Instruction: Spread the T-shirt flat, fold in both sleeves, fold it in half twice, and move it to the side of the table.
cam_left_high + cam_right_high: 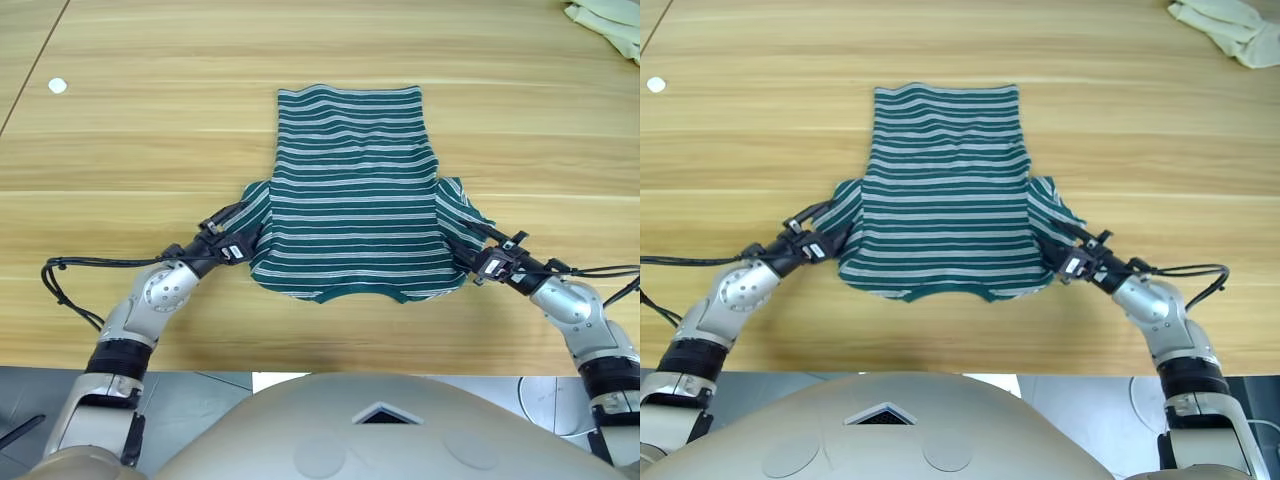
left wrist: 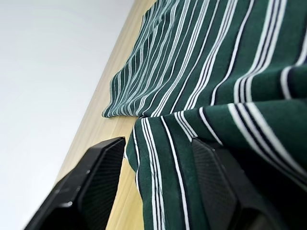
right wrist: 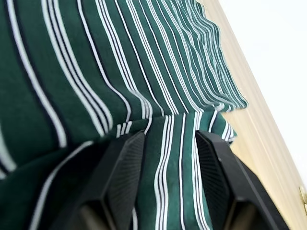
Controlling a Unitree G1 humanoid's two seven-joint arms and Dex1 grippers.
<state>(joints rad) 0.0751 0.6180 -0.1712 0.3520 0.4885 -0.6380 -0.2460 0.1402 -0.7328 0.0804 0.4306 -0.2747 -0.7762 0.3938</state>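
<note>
A dark green T-shirt (image 1: pixel 350 200) with white stripes lies spread on the wooden table (image 1: pixel 120 150), its hem at the far end and its neckline toward me. My left gripper (image 1: pixel 235 245) is at the shirt's near left corner, shut on the left sleeve (image 2: pixel 158 143), whose cloth runs between the two black fingers (image 2: pixel 96 177). At the near right corner my right gripper (image 1: pixel 470 262) is shut on the right sleeve (image 3: pixel 168 143), with striped fabric pinched between its fingers (image 3: pixel 122 172). Both sleeves stick out a little from the body of the shirt.
A pale crumpled cloth (image 1: pixel 605 22) lies at the far right corner. A small white disc (image 1: pixel 57 86) sits at the far left. The table's near edge (image 1: pixel 300 372) runs just behind my wrists. Bare wood lies on both sides of the shirt.
</note>
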